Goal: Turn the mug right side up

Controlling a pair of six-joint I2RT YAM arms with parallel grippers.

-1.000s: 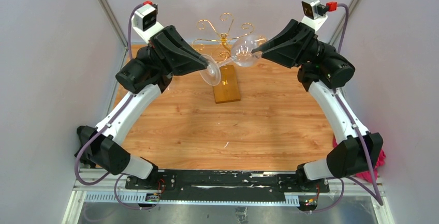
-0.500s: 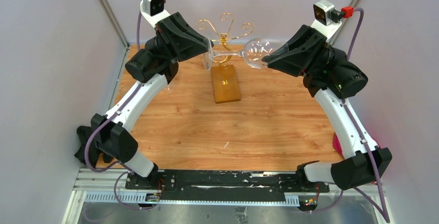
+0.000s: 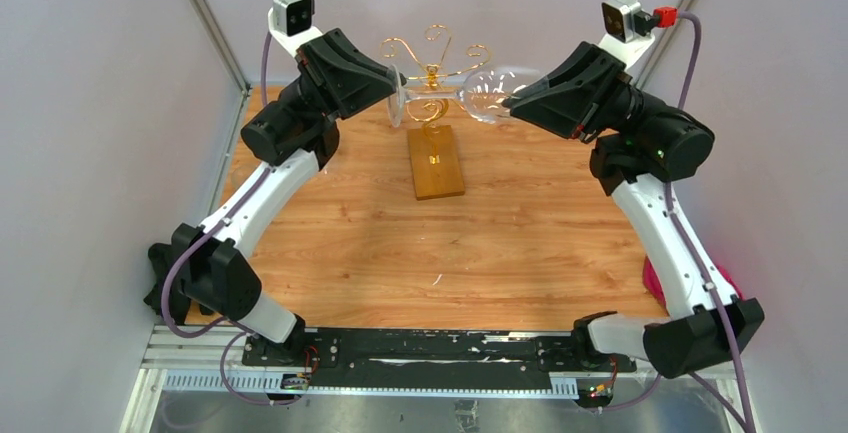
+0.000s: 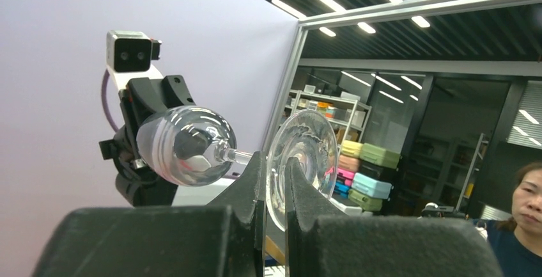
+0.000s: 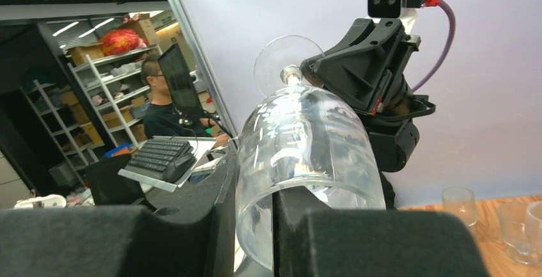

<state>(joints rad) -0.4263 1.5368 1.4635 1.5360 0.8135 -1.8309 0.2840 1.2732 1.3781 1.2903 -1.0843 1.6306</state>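
Observation:
No mug shows; the thing held is a clear stemmed wine glass (image 3: 488, 93), lying level in the air above the gold rack. My left gripper (image 3: 398, 103) is shut on its round foot (image 4: 308, 149), gripping the disc edge-on between both pads (image 4: 273, 169). My right gripper (image 3: 512, 101) is shut on the bowl's rim, one finger inside and one outside the wall (image 5: 255, 190). The bowl (image 5: 307, 142) points toward the right arm and the foot (image 5: 287, 56) toward the left arm. The bowl also shows in the left wrist view (image 4: 185, 146).
A gold wire rack (image 3: 432, 53) stands on a wooden block (image 3: 438, 158) at the back middle of the wooden table (image 3: 450, 243), just under the glass. Other small glasses (image 5: 459, 203) show in the right wrist view. Pale walls close in on both sides. A red cloth (image 3: 648, 278) lies at right.
The left arm has moved back. The glass went from slanted, foot nearer the front, to straight across and now hangs farther back over the rack's gold scrolls.

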